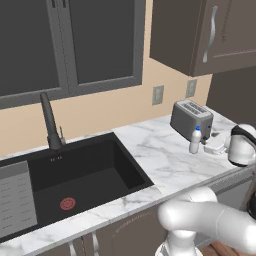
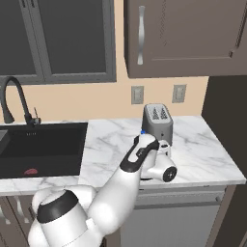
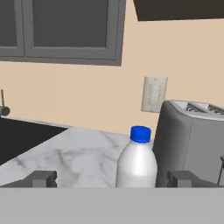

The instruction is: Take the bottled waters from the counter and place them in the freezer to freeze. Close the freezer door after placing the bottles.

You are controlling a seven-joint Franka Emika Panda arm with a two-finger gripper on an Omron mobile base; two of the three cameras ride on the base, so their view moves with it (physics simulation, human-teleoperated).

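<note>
Left base view. White bottle [image 1: 195, 140] with blue cap: standing upright on the marble counter [image 1: 160, 155], just in front of the grey toaster [image 1: 191, 119] and touching or nearly touching its front face. Black sink [image 1: 75, 175] lying well to the bottle's left, with a dark faucet [image 1: 50, 122] rising behind it. Two wall outlets [image 1: 158, 94] sitting on the beige wall above the toaster. The arm's white wrist is reaching in from the right edge, near the bottle; fingers cannot be made out here.

Right base view. Toaster [image 2: 158, 120] standing on the counter [image 2: 198, 144] under a brown wall cabinet [image 2: 169, 38]. The arm is crossing in front of it, hiding nearly all of the bottle; only a speck of blue cap is peeking out beside the forearm.

Hand view. Gripper [image 3: 116, 178] standing wide apart, one dark fingertip [image 3: 41, 178] showing well left of the bottle [image 3: 136, 164] and the other right of it, by the toaster [image 3: 192, 140]. The bottle is sitting between them, nearer the right tip, untouched by either and resting on the marble.
</note>
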